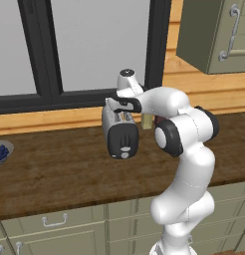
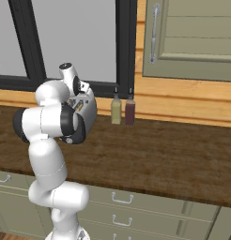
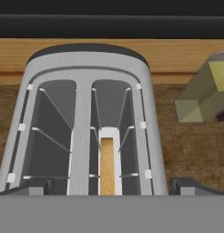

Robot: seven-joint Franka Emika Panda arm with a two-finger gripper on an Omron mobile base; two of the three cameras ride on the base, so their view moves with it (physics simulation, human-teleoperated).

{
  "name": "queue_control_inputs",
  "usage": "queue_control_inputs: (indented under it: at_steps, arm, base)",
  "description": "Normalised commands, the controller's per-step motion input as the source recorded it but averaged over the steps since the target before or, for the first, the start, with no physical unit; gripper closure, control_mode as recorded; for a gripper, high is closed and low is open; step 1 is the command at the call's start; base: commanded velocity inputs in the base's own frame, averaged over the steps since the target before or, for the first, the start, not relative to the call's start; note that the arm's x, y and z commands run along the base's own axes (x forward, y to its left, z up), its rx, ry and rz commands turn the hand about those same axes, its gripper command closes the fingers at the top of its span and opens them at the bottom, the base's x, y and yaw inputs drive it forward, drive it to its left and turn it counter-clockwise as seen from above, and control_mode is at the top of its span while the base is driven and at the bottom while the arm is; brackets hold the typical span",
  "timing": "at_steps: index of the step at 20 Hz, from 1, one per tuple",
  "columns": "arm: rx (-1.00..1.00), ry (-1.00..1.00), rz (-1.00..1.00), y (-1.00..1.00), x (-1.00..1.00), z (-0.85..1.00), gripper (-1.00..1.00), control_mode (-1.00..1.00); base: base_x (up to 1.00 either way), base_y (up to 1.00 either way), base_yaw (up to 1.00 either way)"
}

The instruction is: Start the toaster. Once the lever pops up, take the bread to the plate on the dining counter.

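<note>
1. The gripper (image 3: 112,190) hangs directly above the toaster (image 1: 120,132), looking down into its two slots; its jaws stand released and wide, with one dark tip at each lower corner of the hand view and nothing between them.
2. The bread (image 3: 107,166) sits on edge, deep in the right-hand slot as the hand view shows it, a thin tan strip between the wire guides. The other slot holds nothing.
3. The toaster stands on the wood-grain counter (image 1: 55,174) under the window, its black end panel turned toward the left base camera. Two bottles, a yellowish one (image 2: 116,110) and a dark red one (image 2: 130,111), stand just beside it against the wall.
4. The step in hand, as I judge it, is either starting the toaster or reaching for the slice. If the lever is still to be pressed, the hand must shift to the black end panel and push the slider straight down, not sideways, so the light toaster does not slide on the counter.
5. If the slice is next, the jaws should straddle its thin faces, come down centred on that slot, and stay off the wire guides.
6. Hard to tell: whether the lever is up or down, since the slider on the panel is too small to read. The gripper itself is visible at the top of the arm (image 2: 51,122) in the right base view.
7. The plate and dining counter lie outside these views; a bowl of blue berries (image 1: 0,152) is cut off at the left edge.
</note>
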Motion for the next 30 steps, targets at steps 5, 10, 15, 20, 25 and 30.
queue_control_inputs:
  at_steps: [5,10,15,20,25,30]
  arm:
    - [0.00,0.00,0.00,0.00,0.00,0.00,-1.00,-1.00]
    - [0.00,0.00,0.00,0.00,0.00,0.00,-1.00,-1.00]
    - [0.00,0.00,0.00,0.00,0.00,0.00,-1.00,-1.00]
    - [0.00,0.00,0.00,0.00,0.00,0.00,-1.00,-1.00]
    - [0.00,0.00,0.00,0.00,0.00,0.00,-1.00,-1.00]
    - [0.00,0.00,0.00,0.00,0.00,0.00,-1.00,-1.00]
  base:
    - [0.00,0.00,0.00]
    - [0.00,0.00,0.00]
    - [0.00,0.00,0.00]
    - [0.00,0.00,0.00]
    - [0.00,0.00,0.00]
    - [0.00,0.00,0.00]
